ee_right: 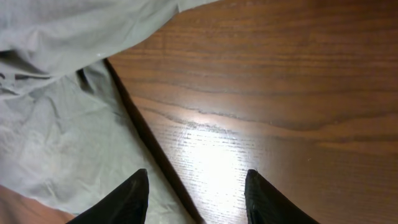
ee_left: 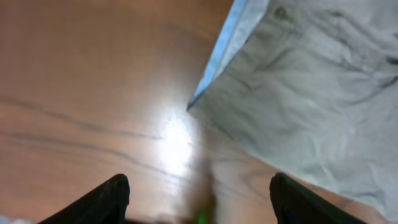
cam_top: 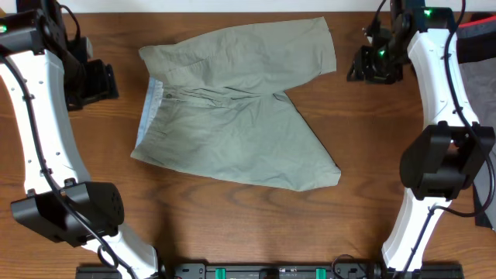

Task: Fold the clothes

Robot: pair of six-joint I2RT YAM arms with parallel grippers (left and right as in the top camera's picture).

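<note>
The clothes, a pair of light khaki shorts, lie spread flat in the middle of the wooden table, with the pale blue waistband lining at their left edge. My left gripper hovers just left of the waistband, apart from the cloth. In the left wrist view it stands open over bare wood, with the shorts up and to the right. My right gripper hangs right of the upper leg. In the right wrist view it is open and empty, its left finger above the shorts' edge.
A grey garment lies at the table's right edge, with a black garment with red trim behind it. Both white arms rise from bases at the front corners. Bare wood shows in front of the shorts.
</note>
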